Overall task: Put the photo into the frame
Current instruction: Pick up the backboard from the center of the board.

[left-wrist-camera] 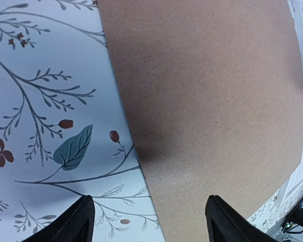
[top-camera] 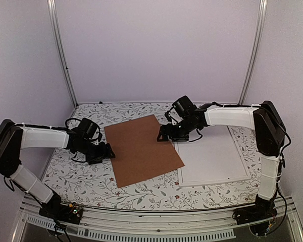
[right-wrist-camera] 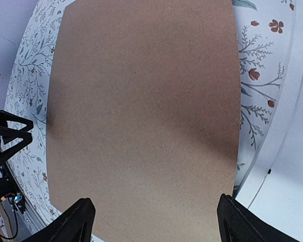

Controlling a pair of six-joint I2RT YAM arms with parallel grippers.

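1. A brown backing board (top-camera: pixel 141 148) lies skewed at the middle of the floral-clothed desk (top-camera: pixel 91 181).
2. The frame (top-camera: pixel 214 157), white-rimmed, lies flat at 4 o'clock from the desk's centre. Its left edge meets the board's 4 o'clock corner.
3. The left end effector (top-camera: pixel 110 150) sits at the board's 9 o'clock edge. It is released, with its fingers (left-wrist-camera: pixel 81 222) spread wide and straddling that edge.
4. The right end effector (top-camera: pixel 162 135) is at the board's 2 o'clock edge, likewise released. Its fingers (right-wrist-camera: pixel 76 222) stand wide apart above the board, grasping nothing.
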